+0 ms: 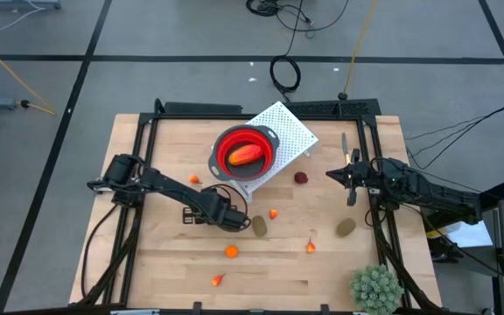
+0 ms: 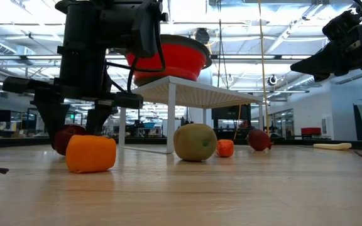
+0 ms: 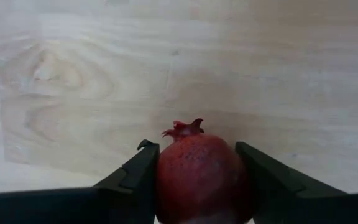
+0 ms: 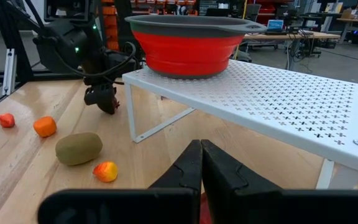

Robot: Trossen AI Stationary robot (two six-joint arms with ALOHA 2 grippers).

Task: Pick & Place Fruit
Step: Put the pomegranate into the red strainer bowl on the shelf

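A dark red ball (image 3: 199,174) with a small crown lies on the wooden table, with my left gripper (image 1: 234,219) pointing down over it, one finger on each side. In the low view the ball (image 2: 65,137) shows behind an orange piece (image 2: 90,154). A long red-orange piece (image 1: 245,156) lies in the red bowl (image 1: 265,140), which stands on a white perforated rack (image 1: 291,131). My right gripper (image 4: 201,158) is shut on nothing and held level at the table's right edge. My left gripper pinches the dark red ball between its two fingers, at the ball's two opposite sides (image 3: 163,180). The fingers (image 3: 138,171) come from above, pointing down. The ball's crown points away from the wrist. In the low view its underside seems to rest on the table.
Two brown-green ovals (image 1: 259,226) (image 1: 346,228), a second dark red ball (image 1: 301,178) and several small orange bits such as (image 1: 232,251) lie scattered on the table. A spiky green plant (image 1: 376,289) stands at the near right corner.
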